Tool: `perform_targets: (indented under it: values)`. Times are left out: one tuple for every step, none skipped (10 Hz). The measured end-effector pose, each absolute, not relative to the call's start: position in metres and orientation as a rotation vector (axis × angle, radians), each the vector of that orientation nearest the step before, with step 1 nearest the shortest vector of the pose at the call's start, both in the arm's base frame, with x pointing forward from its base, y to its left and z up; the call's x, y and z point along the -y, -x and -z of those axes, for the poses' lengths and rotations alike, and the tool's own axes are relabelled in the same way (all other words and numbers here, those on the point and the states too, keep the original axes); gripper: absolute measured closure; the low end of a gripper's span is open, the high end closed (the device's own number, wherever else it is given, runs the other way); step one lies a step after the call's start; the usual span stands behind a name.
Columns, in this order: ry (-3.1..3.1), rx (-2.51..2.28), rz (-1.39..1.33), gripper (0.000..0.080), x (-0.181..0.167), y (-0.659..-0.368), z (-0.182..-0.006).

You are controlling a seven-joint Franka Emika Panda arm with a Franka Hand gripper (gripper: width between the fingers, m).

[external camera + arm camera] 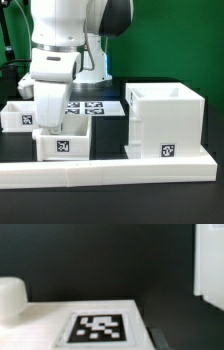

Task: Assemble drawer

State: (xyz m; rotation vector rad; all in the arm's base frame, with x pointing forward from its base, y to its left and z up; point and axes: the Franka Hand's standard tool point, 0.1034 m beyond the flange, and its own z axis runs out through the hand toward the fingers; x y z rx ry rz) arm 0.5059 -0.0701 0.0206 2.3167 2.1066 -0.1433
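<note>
The drawer's large boxy housing [165,120] stands at the exterior view's right, with a tag on its front. One shallow tray [20,115] lies at the left and a second tray [62,142] lies in front, left of centre. My gripper [45,116] reaches down into the left end of the front tray. Its fingers are too small to read there. The blurred wrist view shows a white tagged face [100,328], a rounded white knob-like shape [10,303] and a white edge [210,263]. A large dark area fills most of that view.
The long low white border wall [110,172] runs along the front of the black table. The marker board [95,105] lies flat behind the trays. The arm's white body [60,40] rises above the left half of the scene.
</note>
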Motion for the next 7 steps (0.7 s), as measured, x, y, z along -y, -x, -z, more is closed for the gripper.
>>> perform_targets:
  values:
    - [-2.329, -2.09, 0.131, 0.0757, 0.062, -0.515, -0.022]
    - [-2.333, -2.083, 0.114, 0.0757, 0.05, -0.521, -0.024]
    - [-2.329, -2.088, 0.099, 0.0757, 0.041, -0.523, -0.024]
    - [-2.327, -2.076, 0.084, 0.0757, 0.043, -0.522, -0.023]
    - [-2.327, -2.07, 0.078, 0.0757, 0.044, -0.522, -0.023]
    - [-2.318, -2.062, 0.056, 0.0757, 0.044, -0.523, -0.022]
    - [-2.318, -2.066, 0.06, 0.0757, 0.044, -0.522, -0.021]
